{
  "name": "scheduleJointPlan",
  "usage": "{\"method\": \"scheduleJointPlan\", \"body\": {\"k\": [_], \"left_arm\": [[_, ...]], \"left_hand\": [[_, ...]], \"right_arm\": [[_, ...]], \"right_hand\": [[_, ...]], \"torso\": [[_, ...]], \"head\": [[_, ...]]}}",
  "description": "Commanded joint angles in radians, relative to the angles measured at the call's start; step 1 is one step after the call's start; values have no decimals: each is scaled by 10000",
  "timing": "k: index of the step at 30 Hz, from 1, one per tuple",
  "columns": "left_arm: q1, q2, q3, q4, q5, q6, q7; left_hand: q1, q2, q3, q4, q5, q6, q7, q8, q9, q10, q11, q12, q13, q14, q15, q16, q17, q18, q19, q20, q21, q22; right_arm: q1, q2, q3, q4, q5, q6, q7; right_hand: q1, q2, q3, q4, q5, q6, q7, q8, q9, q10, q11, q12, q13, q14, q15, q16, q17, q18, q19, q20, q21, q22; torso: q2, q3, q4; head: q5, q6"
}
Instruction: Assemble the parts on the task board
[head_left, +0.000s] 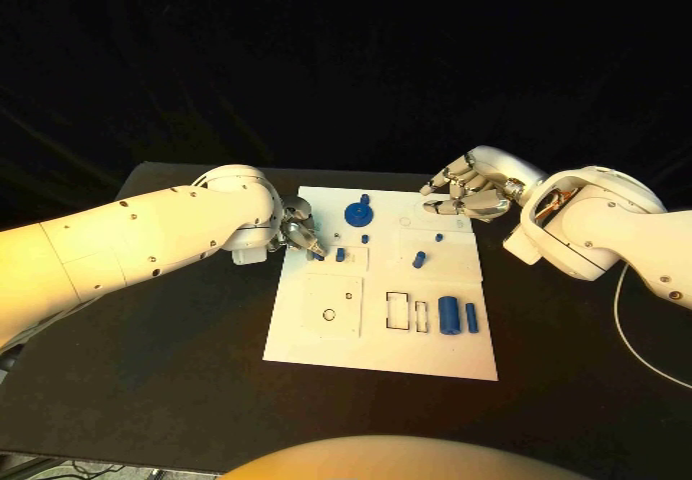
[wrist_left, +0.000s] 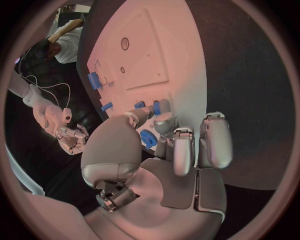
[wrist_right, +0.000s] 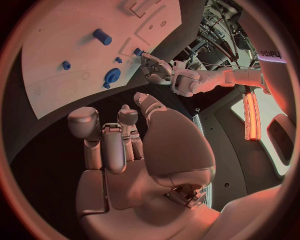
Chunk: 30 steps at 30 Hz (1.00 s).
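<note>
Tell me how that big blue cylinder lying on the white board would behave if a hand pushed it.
The blue cylinder lies on its side on the flat board, so it would probably roll. It looks stiff, likely light plastic.

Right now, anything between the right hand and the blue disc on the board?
Nothing visible. The right hand is at the board's far right corner; the blue disc lies to its left, with only bare board between them.

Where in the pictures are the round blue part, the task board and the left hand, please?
round blue part (head_left: 358, 213): head view, middle of its disc.
task board (head_left: 378, 350): head view, bare white surface near its front edge.
left hand (head_left: 300, 235): head view, middle of the hand.
</note>
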Motion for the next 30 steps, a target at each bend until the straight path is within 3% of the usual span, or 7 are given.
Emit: {"method": "scheduleJointPlan", "body": {"k": [1,10,23,30], "left_arm": [[-55,72,-43,-19,19,381,-350],[-55,169,-45,-62,22,315,-535],[-55,220,-45,-104,23,197,-614],[-55,194,-43,-112,23,304,-676]], "left_hand": [[-238,19,-290,180,-27,206,-108,-67,-31,102,-2,61,67,1032,-71,24,2634,-126,125,-36,41,769],[-503,-1,-1027,445,-30,378,-156,-161,-41,186,-43,165,221,1032,-108,24,2634,-151,182,-74,123,871],[-624,75,-1552,690,-30,552,-203,-192,-25,304,-82,278,374,1032,-138,24,2634,-182,250,-103,231,988],[-735,-47,-2323,937,-38,658,-223,-241,-4,321,-99,226,343,1032,-151,24,2634,-191,267,-114,246,1029]], "right_arm": [[-7,2,1,17,-21,97,8],[-7,-5,1,24,-16,102,3],[-7,11,1,1,-4,108,11],[-7,11,0,-4,23,121,14]], "right_hand": [[-7,-27,-1,66,31,49,-1,40,-12,-66,18,-20,-8,557,-71,-56,217,16,-78,14,-43,-14],[-21,-26,-2,79,38,50,-1,41,-12,-67,19,-23,-13,557,-70,-57,217,16,-79,15,-46,-17],[-38,-27,-5,96,47,51,-1,43,-12,-64,19,-22,-14,558,-69,-57,218,16,-79,16,-48,-20],[-53,-31,-9,110,54,50,-1,43,-13,-65,20,-25,-18,557,-69,-63,210,17,-81,17,-52,-27]], "torso": [[3,-3,3],[1,-4,5],[4,-8,-1],[-1,-13,9]], "head": [[-8,-11],[-13,-32],[-9,-37],[-17,-65]]}}
